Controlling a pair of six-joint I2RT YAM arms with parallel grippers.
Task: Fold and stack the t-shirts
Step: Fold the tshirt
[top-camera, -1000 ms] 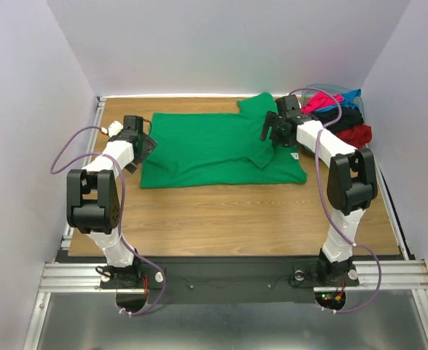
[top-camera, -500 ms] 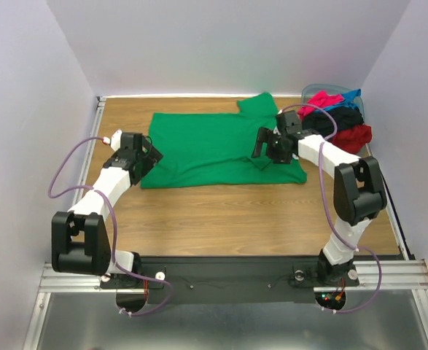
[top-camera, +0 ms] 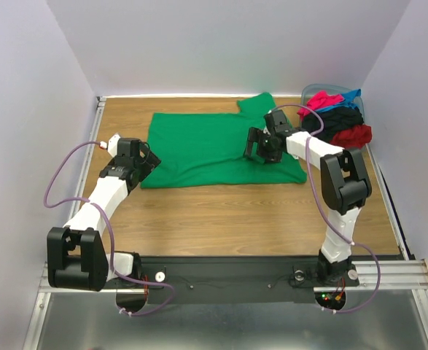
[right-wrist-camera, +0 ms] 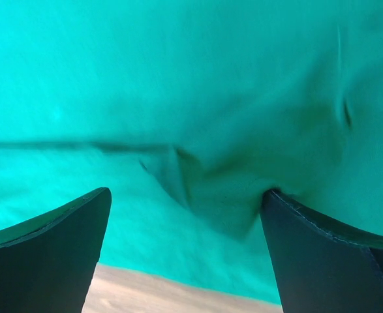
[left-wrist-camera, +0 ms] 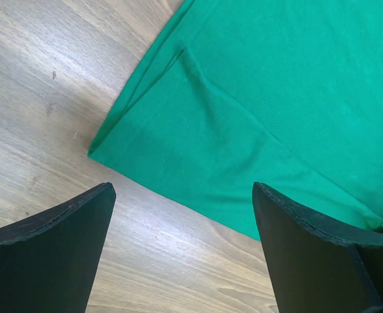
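A bright green t-shirt (top-camera: pixel 214 149) lies spread flat on the wooden table, with one sleeve folded in on its right side. My left gripper (top-camera: pixel 144 165) hangs open over bare wood just short of the shirt's near-left hem corner (left-wrist-camera: pixel 103 147), holding nothing between its fingers (left-wrist-camera: pixel 54 248). Over the shirt's right part my right gripper (top-camera: pixel 254 146) is open too. Below it lies a creased fold (right-wrist-camera: pixel 191 179), and its right finger (right-wrist-camera: pixel 321 254) sits against the cloth. More t-shirts, pink-red (top-camera: pixel 320 100), blue (top-camera: pixel 353 95), black (top-camera: pixel 339 117) and red (top-camera: pixel 356 135), are piled at the far right.
The pile of shirts rests in a grey-blue bin (top-camera: pixel 319 89) at the table's far right corner. White walls close in the table on the left, back and right. Bare wood (top-camera: pixel 235 219) stretches from the shirt's near hem to the arm bases.
My left gripper has drawn back toward the near side, down to the shirt's near-left corner. My right gripper has opened wider and moved left and nearer over the shirt.
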